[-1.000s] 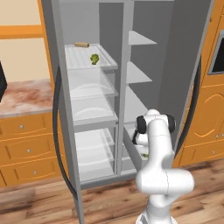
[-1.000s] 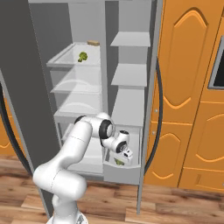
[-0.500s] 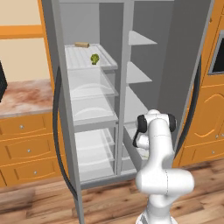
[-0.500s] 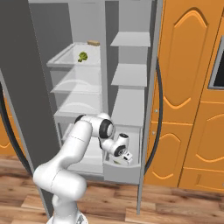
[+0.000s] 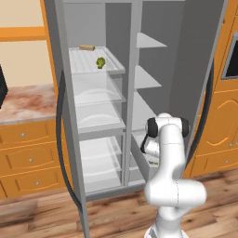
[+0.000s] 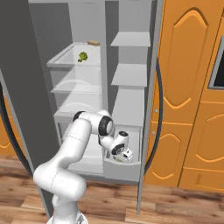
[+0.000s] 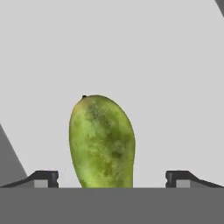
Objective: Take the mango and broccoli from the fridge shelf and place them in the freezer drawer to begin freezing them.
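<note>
Yellow-green mango (image 7: 101, 141) lies between the hand's (image 7: 112, 178) spread fingertips, untouched, inside the freezer drawer (image 6: 122, 168).

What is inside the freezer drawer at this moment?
The mango lies on the grey floor of the freezer drawer, between the open fingers of the hand. From the base cameras the drawer's front wall and the hand cover its inside. The broccoli is on the fridge shelf.

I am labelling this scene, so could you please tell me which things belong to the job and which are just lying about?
Job:
- mango, between the open fingers of the tool
- broccoli
- fridge shelf
- freezer drawer

Lying about:
- tan block at the back of that shelf
- wooden cabinets
</note>
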Robot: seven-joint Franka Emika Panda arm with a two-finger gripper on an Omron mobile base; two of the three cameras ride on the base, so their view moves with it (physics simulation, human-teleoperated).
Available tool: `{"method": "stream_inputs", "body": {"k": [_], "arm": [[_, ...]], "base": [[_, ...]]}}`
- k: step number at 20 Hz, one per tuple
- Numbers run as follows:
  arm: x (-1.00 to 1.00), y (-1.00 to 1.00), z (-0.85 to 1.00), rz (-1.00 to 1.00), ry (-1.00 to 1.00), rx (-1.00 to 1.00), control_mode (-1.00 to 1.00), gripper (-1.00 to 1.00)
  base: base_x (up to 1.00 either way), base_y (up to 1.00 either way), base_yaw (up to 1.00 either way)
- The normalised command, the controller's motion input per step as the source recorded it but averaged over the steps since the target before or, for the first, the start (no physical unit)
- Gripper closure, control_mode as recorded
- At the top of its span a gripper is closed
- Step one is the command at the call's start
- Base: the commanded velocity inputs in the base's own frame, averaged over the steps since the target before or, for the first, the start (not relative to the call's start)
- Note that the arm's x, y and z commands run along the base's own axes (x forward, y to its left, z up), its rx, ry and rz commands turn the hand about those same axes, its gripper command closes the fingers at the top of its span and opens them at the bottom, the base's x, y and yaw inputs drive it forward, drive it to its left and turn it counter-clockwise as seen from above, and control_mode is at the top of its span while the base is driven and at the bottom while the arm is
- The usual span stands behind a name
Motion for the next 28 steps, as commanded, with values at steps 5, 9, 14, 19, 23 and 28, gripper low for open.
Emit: {"method": "stream_inputs", "body": {"k": [5,9,14,19,23,28], "arm": [[-0.07,0.00,0.99,0.00,-0.24,-0.01,-1.00,-1.00],[-0.44,0.00,1.00,0.00,-0.24,-0.01,-1.00,-1.00],[-0.75,0.23,1.00,0.00,-0.26,-0.06,-1.00,-1.00],[-0.79,0.25,1.00,0.00,-0.21,-0.09,-1.00,-1.00],[-0.82,0.16,1.00,0.00,-0.15,-0.08,-1.00,-1.00],[-0.31,0.03,1.00,0.00,-0.01,-0.07,-1.00,-1.00]], "base": [[0.00,0.00,0.00],[0.00,0.00,0.00],[0.00,0.00,0.00],[0.00,0.00,0.00],[0.00,0.00,0.00],[0.00,0.00,0.00]]}}
